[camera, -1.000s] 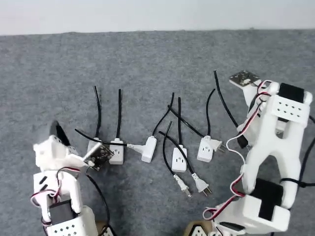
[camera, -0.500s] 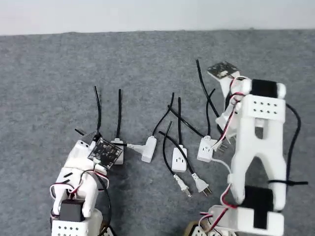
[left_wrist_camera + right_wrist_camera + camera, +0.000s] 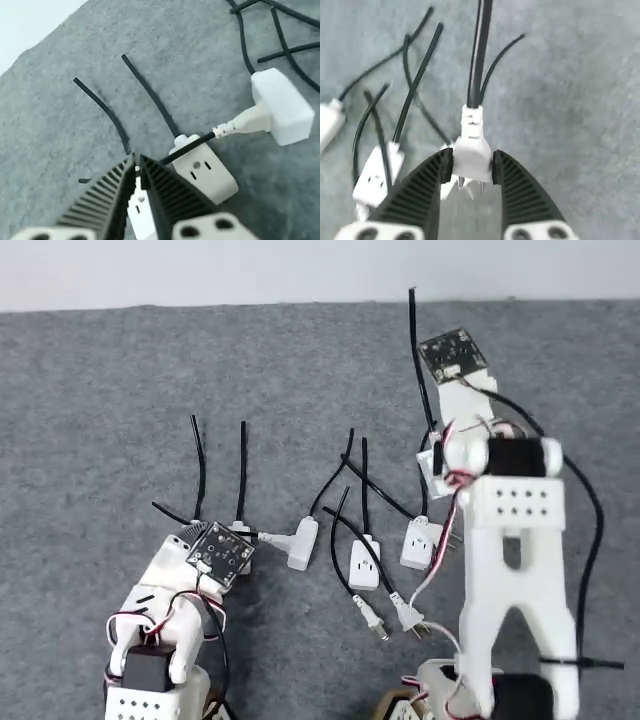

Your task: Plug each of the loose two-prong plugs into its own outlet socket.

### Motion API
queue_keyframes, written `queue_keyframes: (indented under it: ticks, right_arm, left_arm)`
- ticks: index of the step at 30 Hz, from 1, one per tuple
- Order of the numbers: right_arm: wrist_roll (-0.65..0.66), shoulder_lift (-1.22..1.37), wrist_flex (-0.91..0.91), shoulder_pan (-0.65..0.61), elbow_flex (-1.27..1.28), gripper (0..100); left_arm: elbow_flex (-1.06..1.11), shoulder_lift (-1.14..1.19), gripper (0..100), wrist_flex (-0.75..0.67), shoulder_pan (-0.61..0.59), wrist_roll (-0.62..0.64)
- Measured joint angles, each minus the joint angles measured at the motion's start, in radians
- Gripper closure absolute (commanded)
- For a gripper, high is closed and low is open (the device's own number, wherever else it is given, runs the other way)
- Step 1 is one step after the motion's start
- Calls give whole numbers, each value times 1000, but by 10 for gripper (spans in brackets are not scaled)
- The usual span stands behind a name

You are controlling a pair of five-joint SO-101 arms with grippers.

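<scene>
Right gripper (image 3: 471, 159) clamping tight on a white two-prong plug (image 3: 471, 145), prongs showing bare, left gripper (image 3: 136, 162) hovering all but closed at the near left, just beside a white socket (image 3: 202, 170)

This looks like a robotics lab bench. The table (image 3: 120, 370) is covered in grey felt and set against a bare white wall (image 3: 300, 270). On its near side stand the left arm (image 3: 160, 640) and right arm (image 3: 515, 540), white printed parts with loose servo wires and bare camera boards (image 3: 452, 352). The outlet sockets (image 3: 364, 562) and plugs (image 3: 410, 615) carry cords cut short, their ends lying free.
</scene>
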Motion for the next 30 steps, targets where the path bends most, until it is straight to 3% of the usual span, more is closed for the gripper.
queue_keyframes:
  ticks: [7, 15, 23, 30]
  right_arm:
    - [-21, -253, -384, -2, 405, 989]
    - [-138, -677, -775, -2, 919, 990]
    - [-114, -1115, -839, -94, 1247, 990]
    - [-51, -1389, -790, -189, 1316, 991]
  left_arm:
    - [0, 0, 986, 0, 0, 0]
    - [0, 0, 986, 0, 0, 0]
    - [0, 0, 986, 0, 0, 0]
    - [0, 0, 986, 0, 0, 0]
